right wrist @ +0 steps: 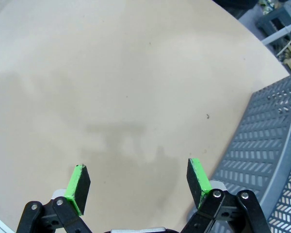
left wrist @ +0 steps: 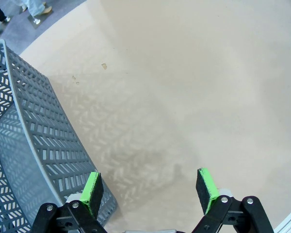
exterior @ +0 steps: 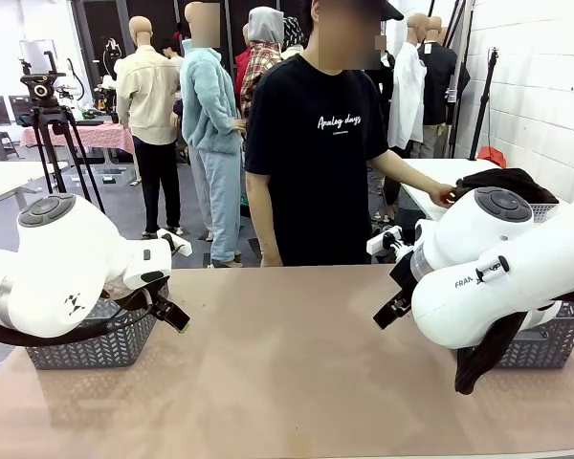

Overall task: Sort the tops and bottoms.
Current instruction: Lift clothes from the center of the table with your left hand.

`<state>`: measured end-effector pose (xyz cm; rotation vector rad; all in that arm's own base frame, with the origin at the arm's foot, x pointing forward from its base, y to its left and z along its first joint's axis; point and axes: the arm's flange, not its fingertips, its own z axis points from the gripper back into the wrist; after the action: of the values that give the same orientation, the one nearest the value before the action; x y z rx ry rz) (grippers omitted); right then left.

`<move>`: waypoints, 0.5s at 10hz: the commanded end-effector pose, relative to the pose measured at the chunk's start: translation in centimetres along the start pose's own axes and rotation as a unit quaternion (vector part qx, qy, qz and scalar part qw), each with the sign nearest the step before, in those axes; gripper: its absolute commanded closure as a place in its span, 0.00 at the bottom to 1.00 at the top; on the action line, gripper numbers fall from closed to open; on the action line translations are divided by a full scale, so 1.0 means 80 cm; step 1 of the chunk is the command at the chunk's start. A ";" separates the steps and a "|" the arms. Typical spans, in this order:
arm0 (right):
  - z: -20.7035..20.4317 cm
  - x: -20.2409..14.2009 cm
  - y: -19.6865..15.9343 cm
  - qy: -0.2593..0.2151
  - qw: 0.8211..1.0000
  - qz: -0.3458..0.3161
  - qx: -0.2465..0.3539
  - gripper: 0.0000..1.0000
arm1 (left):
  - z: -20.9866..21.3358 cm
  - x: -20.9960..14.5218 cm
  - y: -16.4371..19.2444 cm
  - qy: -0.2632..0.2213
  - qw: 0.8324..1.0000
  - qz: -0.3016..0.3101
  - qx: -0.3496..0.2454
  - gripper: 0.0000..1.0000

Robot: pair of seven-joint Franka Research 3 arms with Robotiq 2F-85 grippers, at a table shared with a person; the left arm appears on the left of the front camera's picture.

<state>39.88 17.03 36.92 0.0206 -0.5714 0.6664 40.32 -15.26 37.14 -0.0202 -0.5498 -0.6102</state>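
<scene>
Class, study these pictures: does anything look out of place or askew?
A black cable sleeve hangs from the right arm in front of the grey basket on the right. It droops towards the table. Nothing else stands out.

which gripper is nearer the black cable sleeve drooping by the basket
Right. The right gripper hangs beside the black cable sleeve; the left gripper is across the table by the other basket.

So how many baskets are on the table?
2. The left basket stands at the table's left end, the right basket at its right end. Both are partly hidden.
</scene>
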 end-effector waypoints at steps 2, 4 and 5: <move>0.000 0.000 0.000 0.000 1.000 -0.001 0.000 0.00 | 0.000 0.000 0.001 0.000 1.000 0.001 0.000 0.00; 0.000 0.000 0.000 0.000 1.000 -0.001 0.000 0.00 | 0.000 0.000 0.001 0.000 1.000 0.001 0.000 0.00; 0.000 0.000 0.000 0.000 1.000 -0.001 0.000 0.00 | 0.000 0.000 0.001 0.000 1.000 0.001 0.000 0.00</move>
<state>39.88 17.03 36.92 0.0206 -0.5714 0.6664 40.32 -15.26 37.14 -0.0202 -0.5498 -0.6102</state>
